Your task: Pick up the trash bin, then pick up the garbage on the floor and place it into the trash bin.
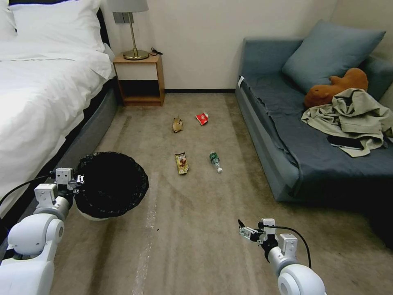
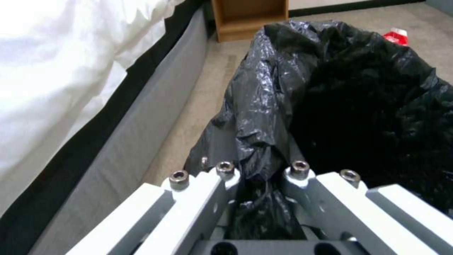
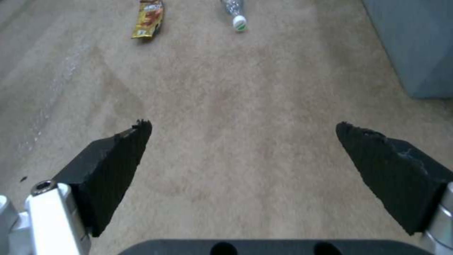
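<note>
Head view: left end effector [image 1: 77, 179] pinches the bin [image 1: 110, 184] by its near-left rim, bag liner clamped between the fingers, so the bin hangs open-side up beside the bed [image 1: 41, 82], ready to take litter. Right end effector [image 1: 248, 232] hovers low, fingers spread, aimed at the wrapper [image 1: 181, 163] and bottle [image 1: 215, 161]. Paper scrap [image 1: 177, 124] and red packet [image 1: 202, 118] lie farther off.

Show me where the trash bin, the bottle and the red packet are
trash bin [image 1: 112, 184]: head view, on the black liner inside its mouth.
bottle [image 1: 214, 160]: head view, on its green-labelled body, lying on the carpet.
red packet [image 1: 202, 118]: head view, on the middle of the packet.
</note>
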Controlling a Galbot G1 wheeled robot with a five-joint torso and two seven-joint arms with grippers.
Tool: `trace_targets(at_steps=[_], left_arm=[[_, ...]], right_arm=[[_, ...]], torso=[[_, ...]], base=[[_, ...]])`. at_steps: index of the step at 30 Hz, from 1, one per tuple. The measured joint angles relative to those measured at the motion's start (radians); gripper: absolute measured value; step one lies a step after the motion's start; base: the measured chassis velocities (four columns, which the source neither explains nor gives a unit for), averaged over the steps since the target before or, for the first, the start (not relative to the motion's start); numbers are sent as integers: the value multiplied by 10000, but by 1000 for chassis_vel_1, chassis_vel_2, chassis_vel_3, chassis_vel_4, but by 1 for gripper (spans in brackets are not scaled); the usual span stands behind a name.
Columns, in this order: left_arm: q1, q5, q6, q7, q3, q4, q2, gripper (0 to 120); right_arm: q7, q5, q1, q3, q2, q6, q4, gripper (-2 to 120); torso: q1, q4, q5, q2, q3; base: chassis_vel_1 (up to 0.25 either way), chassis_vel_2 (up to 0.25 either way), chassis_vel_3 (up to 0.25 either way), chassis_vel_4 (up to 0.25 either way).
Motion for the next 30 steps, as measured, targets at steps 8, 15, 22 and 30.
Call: trace_targets(at_steps=[8, 15, 22, 30], left_arm=[[-55, 29, -105, 1, 31, 164, 39, 4], [-50, 97, -244, 12, 51, 291, 20, 4], [-41, 192, -340, 12, 61, 396, -41, 4], [-18, 254, -304, -18, 47, 344, -145, 4]], right_arm=[[-39, -72, 74, -60, -49, -25, -140, 100], [-131, -172, 177, 46, -287, -154, -190, 100], [-325, -249, 409, 124, -649, -344, -267, 100], [-546, -347, 544, 52, -1107, -455, -335, 100]], torso=[[0, 1, 0, 0, 0], [0, 0, 0, 0, 0], [0, 1, 0, -1, 0], [0, 0, 0, 0, 0]], base=[[-105, 103, 110, -110], [-111, 101, 106, -103], [-115, 115, 114, -117], [-114, 112, 123, -120]])
